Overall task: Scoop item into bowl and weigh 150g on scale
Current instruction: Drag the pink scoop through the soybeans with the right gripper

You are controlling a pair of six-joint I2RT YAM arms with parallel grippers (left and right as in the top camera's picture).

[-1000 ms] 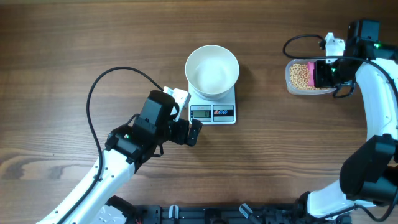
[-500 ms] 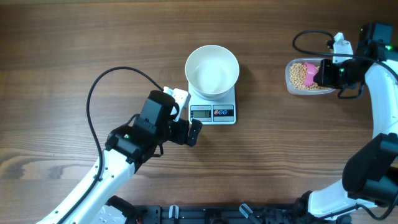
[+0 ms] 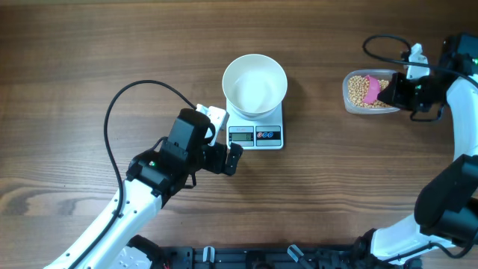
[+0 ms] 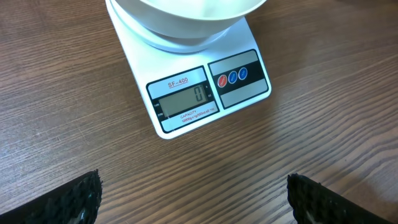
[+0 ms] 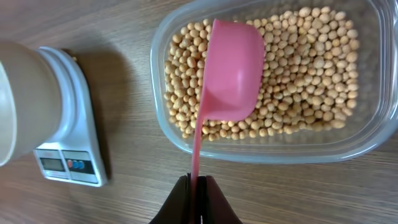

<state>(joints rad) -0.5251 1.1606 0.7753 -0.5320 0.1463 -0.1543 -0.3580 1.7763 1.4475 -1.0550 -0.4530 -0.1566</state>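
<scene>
**A:** What does the overhead view show?

**B:** A wooden table. Near its middle, a white bowl sits on a white scale, whose display edge faces the robot. At the far right, a clear tub holds the tan beans. The tub's long axis runs left to right.

**A:** And the arms?

**B:** The left gripper sits just left of the scale's front edge, jaws spread wide, holding nothing. The right gripper is at the tub's right end, clamped on a pink scoop. The scoop's long axis lies left to right, with its cup end pointing left, toward the scale, over the beans.

**A:** The left wrist view?

**B:** The scale fills the upper middle. Its display reads zero, beside a dark panel with three round buttons. The bowl is cut off by the top edge. Two black fingertips sit in the bottom corners, well apart, with bare wood between them.

**A:** The right wrist view?

**B:** The right gripper pinches the scoop's thin handle at bottom centre. The handle runs straight away from the fingers to the cup of the scoop, which is over the beans in the tub. I cannot tell whether the cup touches them. The bowl and scale stand at the left, apart from the tub.
</scene>
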